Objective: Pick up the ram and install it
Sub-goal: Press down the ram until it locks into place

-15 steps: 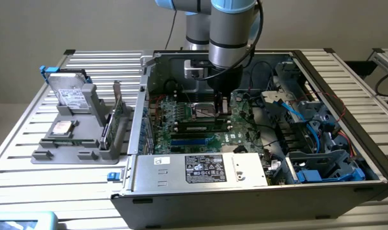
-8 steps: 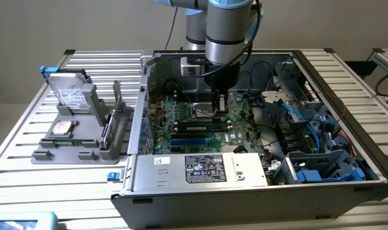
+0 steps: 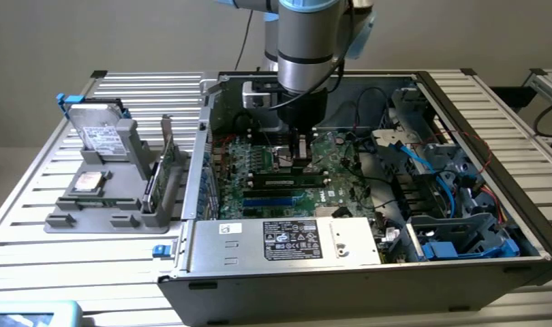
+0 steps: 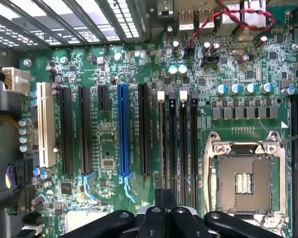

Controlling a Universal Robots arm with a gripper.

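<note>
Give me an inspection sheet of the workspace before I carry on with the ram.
Surface: slatted metal table carrying an open computer case.
Job's things: ram directly under the gripper, at the memory slots of the motherboard; held or seated, cannot tell.
Clutter: grey fixture at the exterior view's left, with a hard drive and an expansion card.
Grippers: gripper shut, low inside the case.
Cables: blue and red leads inside the case, toward the exterior view's right.
Surroundings: plain wall; another slatted table at the exterior view's right edge, a blue object at its bottom-left corner.
</note>
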